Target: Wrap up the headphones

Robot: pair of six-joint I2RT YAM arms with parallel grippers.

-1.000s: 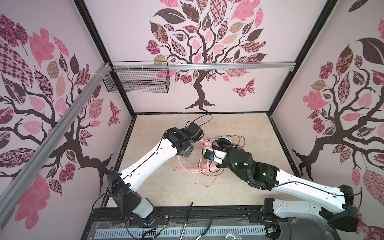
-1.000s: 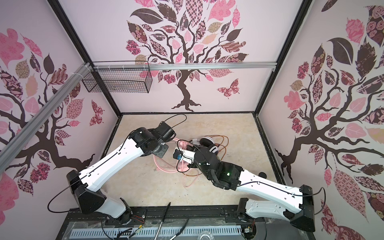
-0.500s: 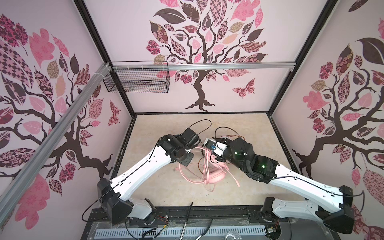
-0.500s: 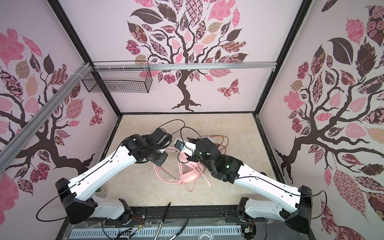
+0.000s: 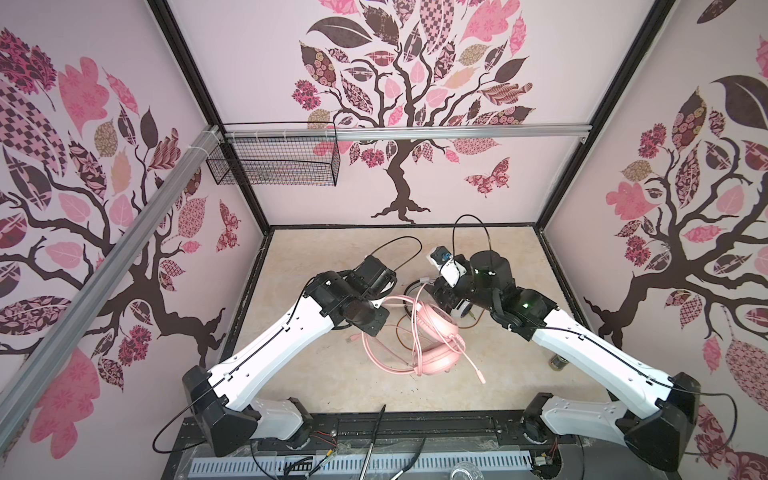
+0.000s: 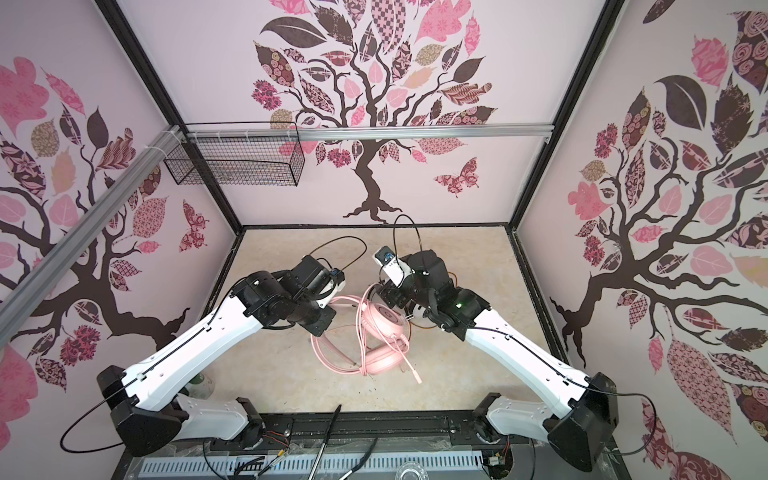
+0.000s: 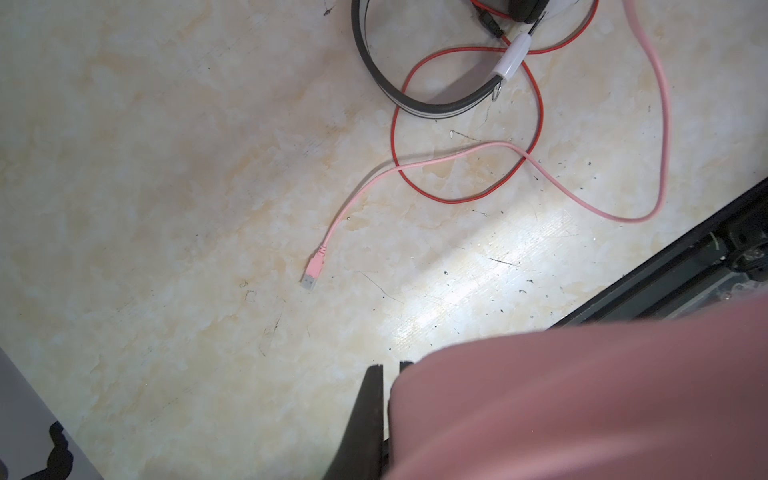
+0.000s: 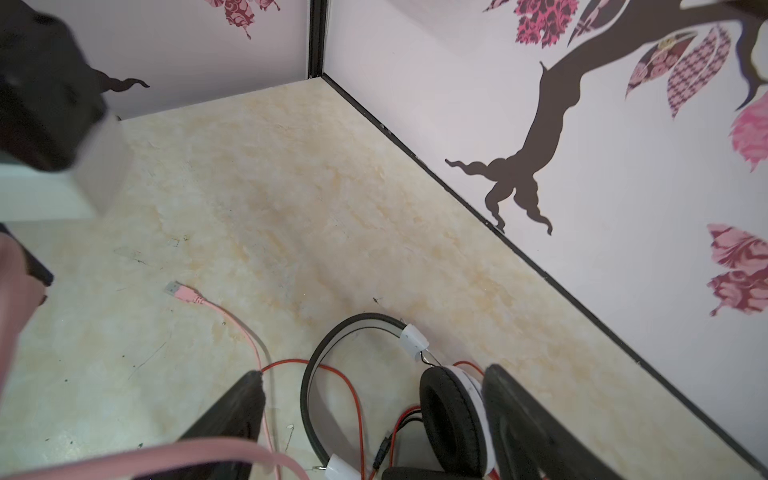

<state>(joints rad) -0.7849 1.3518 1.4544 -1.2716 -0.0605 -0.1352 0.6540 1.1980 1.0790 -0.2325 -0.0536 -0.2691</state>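
Held up above the middle of the counter, the pink headphones have their pink cord loose, crossing the orange-red cord of the white-and-black headphones toward the far edge. The left claw is clenched, seemingly on the pink band; the right claw stands released. No cord looks wrapped yet.

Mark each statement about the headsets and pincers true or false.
1. The right pincer stands open. True.
2. The pink headset's USB plug lies free on the table. True.
3. The white-and-black headset's cord is blue. False: it has a red cord.
4. The left pincer is wide open. False: it is shut on the pink headset.
5. The pink cord and red cord never cross. False: the pink cord crosses the red loop.
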